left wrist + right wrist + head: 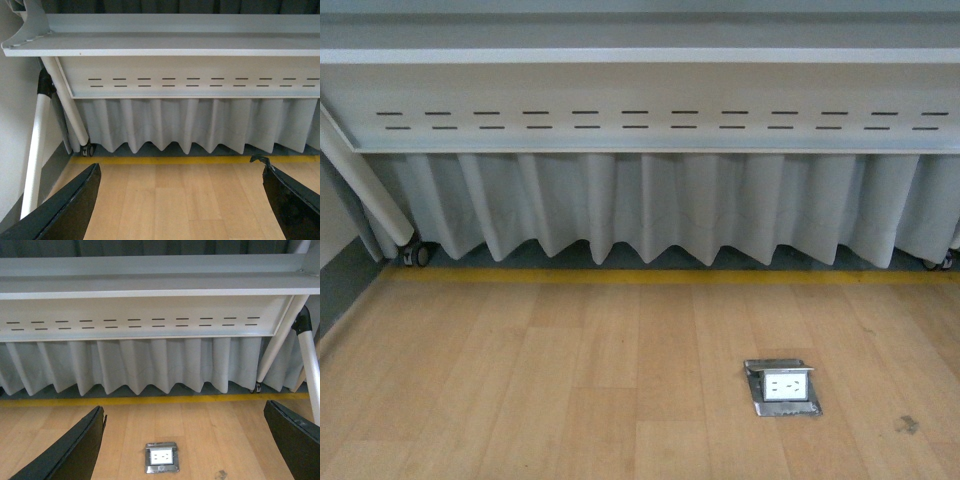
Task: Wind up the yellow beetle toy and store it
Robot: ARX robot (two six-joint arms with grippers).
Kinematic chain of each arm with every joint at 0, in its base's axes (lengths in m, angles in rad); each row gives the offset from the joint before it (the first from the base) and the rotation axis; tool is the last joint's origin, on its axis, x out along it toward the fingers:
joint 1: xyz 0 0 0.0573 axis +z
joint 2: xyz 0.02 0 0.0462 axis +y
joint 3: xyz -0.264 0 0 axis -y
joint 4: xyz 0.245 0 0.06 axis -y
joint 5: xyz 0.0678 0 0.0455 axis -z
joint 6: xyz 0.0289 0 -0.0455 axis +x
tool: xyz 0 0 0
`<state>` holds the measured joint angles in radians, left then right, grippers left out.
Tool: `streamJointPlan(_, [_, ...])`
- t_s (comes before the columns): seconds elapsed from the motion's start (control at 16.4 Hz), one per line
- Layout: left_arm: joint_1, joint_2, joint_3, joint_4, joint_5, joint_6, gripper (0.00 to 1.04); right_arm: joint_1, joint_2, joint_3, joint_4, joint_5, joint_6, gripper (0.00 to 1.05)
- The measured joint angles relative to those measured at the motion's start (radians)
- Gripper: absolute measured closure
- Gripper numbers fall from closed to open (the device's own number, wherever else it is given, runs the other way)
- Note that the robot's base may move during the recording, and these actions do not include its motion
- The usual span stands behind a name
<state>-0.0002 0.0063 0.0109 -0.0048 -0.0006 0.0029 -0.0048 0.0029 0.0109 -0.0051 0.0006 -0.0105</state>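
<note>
My left tool (180, 200) and right tool (185, 440) both hang released, grasping nothing. I see a floor socket (783, 387) on the wooden floor (570, 380).

You have 1 floor outlet box (782, 387) set in the wooden floor (570, 380), with 2 sockets on its white face. 1 yellow line (650, 275) runs along the floor's far edge. 1 pleated grey curtain (650, 205) hangs under 1 white panel (640, 100) bearing 2 rows of slots. 2 caster wheels (415, 255) show, 1 at each end. Each wrist view shows 2 black claw fingers (65, 210).
</note>
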Motion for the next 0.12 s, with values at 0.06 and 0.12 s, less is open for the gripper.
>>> streamJointPlan(0.06, [0.0, 0.0, 0.0, 0.0, 0.0, 0.0, 0.07, 0.0, 0.0, 0.0, 0.0, 0.0, 0.0, 0.07])
streamJointPlan(0.12, [0.0, 0.0, 0.0, 0.0, 0.0, 0.0, 0.07, 0.0, 0.0, 0.0, 0.0, 0.0, 0.0, 0.07])
